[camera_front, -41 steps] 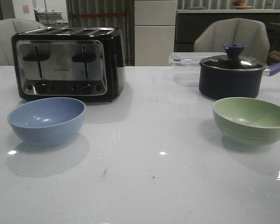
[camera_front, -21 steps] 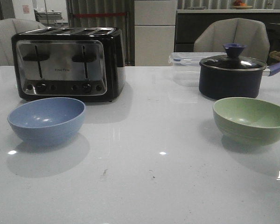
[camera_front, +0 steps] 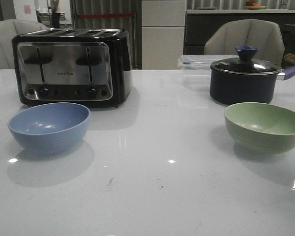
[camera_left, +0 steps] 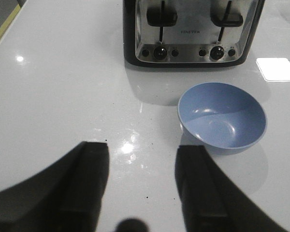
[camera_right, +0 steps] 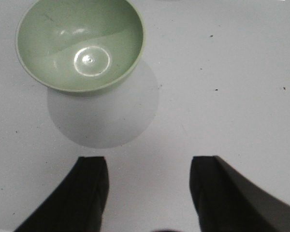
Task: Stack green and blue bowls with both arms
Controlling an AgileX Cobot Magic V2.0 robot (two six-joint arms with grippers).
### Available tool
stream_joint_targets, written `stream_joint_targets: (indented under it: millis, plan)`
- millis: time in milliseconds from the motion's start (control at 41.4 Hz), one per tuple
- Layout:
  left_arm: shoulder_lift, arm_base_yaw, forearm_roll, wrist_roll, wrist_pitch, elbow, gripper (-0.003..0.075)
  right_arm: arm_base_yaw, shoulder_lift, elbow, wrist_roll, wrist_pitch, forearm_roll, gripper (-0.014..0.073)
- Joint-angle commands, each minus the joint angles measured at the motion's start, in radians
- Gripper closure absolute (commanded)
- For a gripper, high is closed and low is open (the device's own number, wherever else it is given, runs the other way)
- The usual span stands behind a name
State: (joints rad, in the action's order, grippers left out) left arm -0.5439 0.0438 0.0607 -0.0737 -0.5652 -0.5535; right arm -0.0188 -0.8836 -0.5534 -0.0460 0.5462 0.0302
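Hands, left (camera_left: 141, 186) and right (camera_right: 149, 193), both spread and seemingly empty, above table (camera_front: 162, 196), bowls blue (camera_front: 49, 126) and green (camera_front: 264, 125) well apart

Blue bowl (camera_front: 49, 126): dusty blue, matte, plain inside and out. Green bowl (camera_front: 264, 126): pale sage green, plain, with a bright glare ring at its bottom in the right wrist view. Toaster (camera_front: 71, 66): black shell, brushed silver face, black levers and knobs. Pot (camera_front: 243, 78): dark navy, blue knob and handle. Table (camera_front: 162, 187): glossy white-grey, few dark specks. Left gripper (camera_left: 142, 186) and right gripper (camera_right: 149, 193): black fingers.
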Motion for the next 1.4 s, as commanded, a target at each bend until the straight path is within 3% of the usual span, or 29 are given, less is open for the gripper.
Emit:
stream_joint_targets:
  millis: [0, 507, 1232, 1280, 1376]
  plan:
    - [-0.012, 0.006, 0.003, 0.001, 0.075, -0.033, 0.0231, 0.007, -0.019, -0.028, 0.001, -0.085, 0.0, 0.0072]
    - [-0.012, 0.006, 0.003, 0.001, 0.075, -0.033, 0.0232, 0.007, -0.307, -0.267, 0.001, -0.077, -0.067, 0.0074]
    - [-0.012, 0.006, 0.003, 0.001, 0.075, -0.033, 0.0232, 0.007, -0.868, -0.59, 0.002, -0.108, 0.017, 0.0075]
    - [-0.012, 0.006, 0.003, 0.001, 0.075, -0.033, 0.0232, 0.007, -0.884, -0.598, 0.002, -0.104, 0.017, 0.0084]
    - [-0.012, 0.006, 0.003, 0.001, 0.075, -0.033, 0.0232, 0.007, -0.893, -0.601, 0.002, -0.088, 0.014, 0.0184]
